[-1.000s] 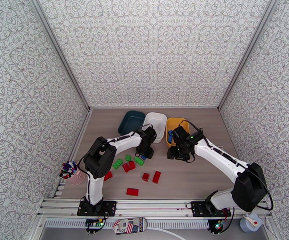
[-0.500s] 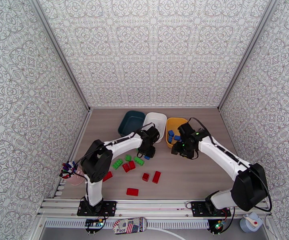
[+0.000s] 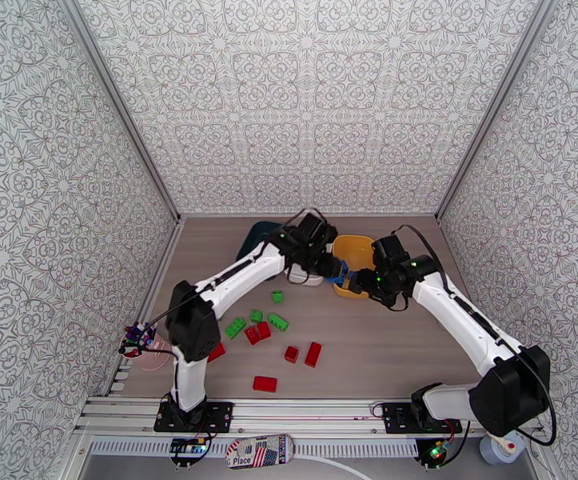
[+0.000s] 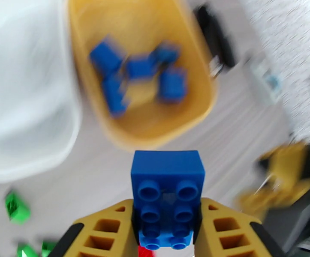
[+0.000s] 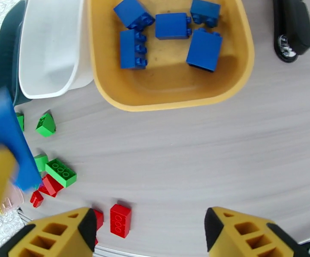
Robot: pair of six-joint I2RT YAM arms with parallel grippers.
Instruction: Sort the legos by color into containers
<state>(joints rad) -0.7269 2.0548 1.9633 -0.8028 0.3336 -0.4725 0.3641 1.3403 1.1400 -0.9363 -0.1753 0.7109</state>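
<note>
Step in hand: blue brick into yellow tub. Left fingers (image 4: 107,232) are clenched on a small blue studded plastic brick (image 4: 167,180), studs facing the wrist camera, brick square between the pads. In the top view it hangs at about 8 o'clock of the shallow yellow plastic tub (image 3: 362,243), at the rim or just short of it. The left wrist view puts the tub at 12 o'clock ahead with grey worktop (image 5: 197,146) under the brick, so I judge it not yet over the basin. Five blue bricks (image 5: 173,25) already lie inside. To do it well: move toward 12 o'clock until the brick is past the near rim and over bare yellow floor, then let go low so it can't bounce out. Right fingers (image 5: 60,236) are spread with nothing between them, hovering near the tub's 6 o'clock, close to the left arm. A clash looks likely, so one arm should give way. White plastic tub (image 5: 47,52) sits at the yellow one's 9 o'clock, the dark teal tub (image 5: 2,61) beyond it. Green bricks (image 3: 278,322) and red bricks (image 3: 313,354) lie loose at 7 o'clock of the tubs, unsorted.
</note>
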